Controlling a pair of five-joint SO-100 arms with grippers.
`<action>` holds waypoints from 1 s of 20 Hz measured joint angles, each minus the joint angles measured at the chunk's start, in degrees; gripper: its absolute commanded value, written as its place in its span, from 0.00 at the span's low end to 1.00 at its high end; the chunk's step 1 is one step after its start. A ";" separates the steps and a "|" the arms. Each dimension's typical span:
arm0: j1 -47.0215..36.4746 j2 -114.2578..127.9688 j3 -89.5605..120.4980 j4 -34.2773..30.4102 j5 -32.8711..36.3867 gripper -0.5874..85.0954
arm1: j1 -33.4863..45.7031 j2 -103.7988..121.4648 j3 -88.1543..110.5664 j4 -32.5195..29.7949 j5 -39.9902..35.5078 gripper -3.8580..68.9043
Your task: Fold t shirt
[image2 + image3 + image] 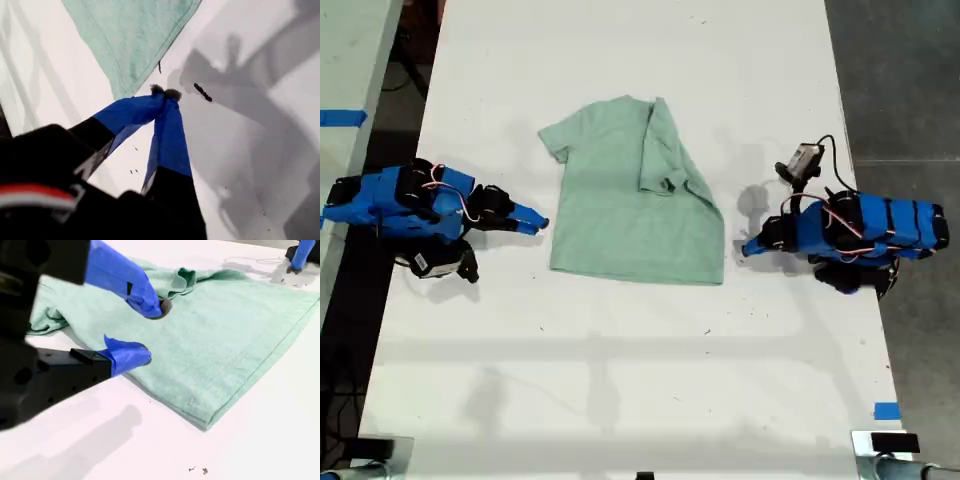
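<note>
The pale mint-green t shirt (620,210) lies flat in the middle of the white table (620,380), one sleeve folded in over its body. My second gripper (536,224) is at the exterior view's left, beside the shirt's side edge. It stands open (145,330), both fingertips just off the cloth's edge, above the table. My first gripper (747,248), at the exterior view's right, is shut on nothing (165,93), its tips resting on the table just off the shirt's hem corner (130,45).
Blue tape (886,410) marks the table near the exterior view's lower right. A second table with blue tape (342,117) stands at that view's left, dark floor (900,80) at its right. A cable and small camera (804,158) rise above the first arm.
</note>
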 measured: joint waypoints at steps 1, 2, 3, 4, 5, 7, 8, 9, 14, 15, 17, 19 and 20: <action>0.00 0.00 0.00 0.00 0.00 0.14 | 0.00 0.00 0.00 0.00 0.18 0.03; 0.00 0.00 0.00 0.00 0.00 0.14 | 0.00 0.00 0.00 0.09 0.18 0.03; 0.00 0.00 0.00 0.00 0.00 0.14 | -0.44 0.00 0.00 0.18 0.18 0.03; 0.00 0.00 0.00 0.00 0.00 0.14 | -0.70 0.00 0.00 0.18 0.18 0.03; 0.00 0.00 0.00 0.00 0.00 0.14 | -0.70 0.00 0.00 0.18 0.18 0.03; 0.00 0.00 0.00 0.00 0.00 0.14 | -0.70 0.00 0.00 0.18 0.18 0.03; 0.00 0.00 0.00 0.00 0.00 0.14 | -0.79 0.00 0.00 0.18 0.18 0.03; 0.00 0.00 0.00 0.00 0.00 0.14 | -0.97 0.00 0.00 0.18 0.18 0.03; 0.00 0.00 0.00 0.00 0.00 0.14 | -0.97 0.00 0.00 0.18 0.35 0.03; 0.00 0.00 0.00 0.00 0.00 0.14 | -0.97 0.00 0.00 0.18 0.35 0.03; 0.00 0.00 0.00 0.00 0.00 0.14 | -0.97 0.00 0.00 0.18 0.35 0.03; 0.00 0.00 0.00 0.00 0.00 0.14 | -0.97 0.00 0.00 0.18 0.35 0.03; 0.00 0.00 0.00 0.00 0.00 0.14 | -0.97 0.00 0.00 0.18 0.53 0.03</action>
